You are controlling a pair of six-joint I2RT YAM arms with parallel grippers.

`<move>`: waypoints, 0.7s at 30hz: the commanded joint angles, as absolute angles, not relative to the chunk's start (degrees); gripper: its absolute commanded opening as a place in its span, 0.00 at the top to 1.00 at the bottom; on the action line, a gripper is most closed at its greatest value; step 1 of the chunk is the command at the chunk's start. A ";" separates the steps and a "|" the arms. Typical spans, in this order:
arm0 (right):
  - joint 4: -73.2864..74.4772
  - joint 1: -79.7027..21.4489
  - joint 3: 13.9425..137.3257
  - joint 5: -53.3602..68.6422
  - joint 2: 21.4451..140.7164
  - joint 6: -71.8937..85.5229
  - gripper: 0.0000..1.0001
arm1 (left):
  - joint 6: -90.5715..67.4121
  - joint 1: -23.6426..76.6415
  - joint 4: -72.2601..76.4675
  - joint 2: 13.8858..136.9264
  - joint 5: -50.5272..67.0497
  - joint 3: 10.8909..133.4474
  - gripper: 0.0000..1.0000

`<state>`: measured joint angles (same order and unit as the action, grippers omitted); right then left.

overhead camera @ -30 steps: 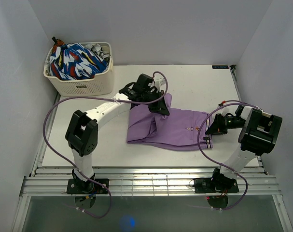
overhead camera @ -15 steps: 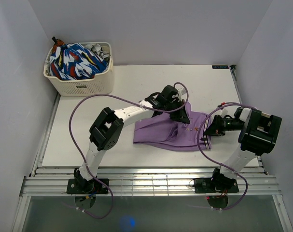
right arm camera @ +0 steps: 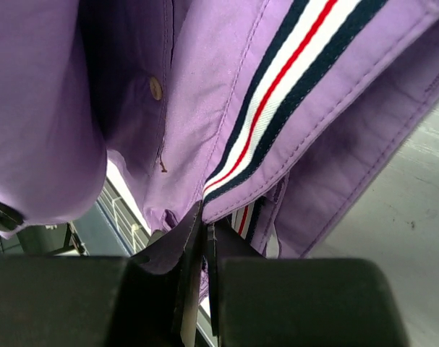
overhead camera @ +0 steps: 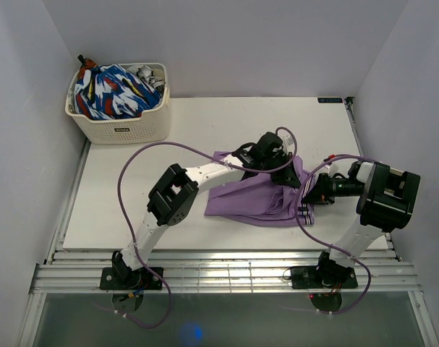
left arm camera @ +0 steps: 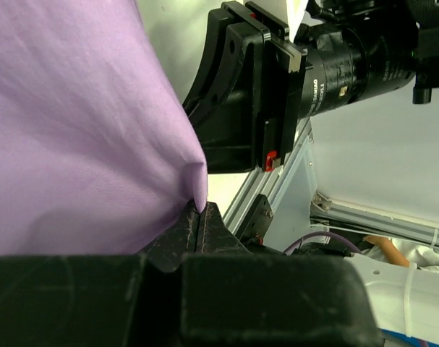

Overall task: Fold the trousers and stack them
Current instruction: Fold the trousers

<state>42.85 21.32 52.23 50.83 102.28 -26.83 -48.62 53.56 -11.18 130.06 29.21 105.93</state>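
Top external view. INSPECTOR: Where were the trousers (overhead camera: pixel 252 201)?

TECHNICIAN: They lay on the white table (overhead camera: pixel 205 123), right of centre, as a bunched lilac heap. The heap sat mostly to the left of the two grippers. The left arm reached across the table to the heap's right end.

INSPECTOR: State of the left gripper (overhead camera: pixel 291 177)?

TECHNICIAN: Closed. On the left wrist view, the left gripper (left arm camera: pixel 199 217) had its fingers pressed together on a pinch of lilac cloth. The fabric hung up and to the left of that pinch.

INSPECTOR: State of the right gripper (overhead camera: pixel 311 197)?

TECHNICIAN: Also closed on the trousers. On the right wrist view, the right gripper (right arm camera: pixel 202 225) clamped the edge of the striped waistband (right arm camera: pixel 277 101). The stripe ran navy, white and red. A small button (right arm camera: pixel 155 88) showed on the cloth beside it.

INSPECTOR: Spacing of the grippers?

TECHNICIAN: Near each other, at the right end of the heap.

INSPECTOR: Other items?

TECHNICIAN: A cream basket (overhead camera: pixel 121 130) stood at the far left corner. It held a blue, white and red patterned garment (overhead camera: pixel 111 90).
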 commanded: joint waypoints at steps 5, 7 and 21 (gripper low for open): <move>42.63 20.57 51.42 53.61 101.16 -25.75 0.92 | -51.85 55.63 -7.91 133.15 30.50 112.06 1.00; 42.45 20.57 51.42 53.61 100.81 -25.66 0.92 | -52.55 55.72 -6.86 134.11 30.59 112.32 1.00; 42.54 20.48 50.89 53.61 100.37 -25.66 0.92 | -55.72 57.74 -3.96 138.69 29.71 115.24 1.00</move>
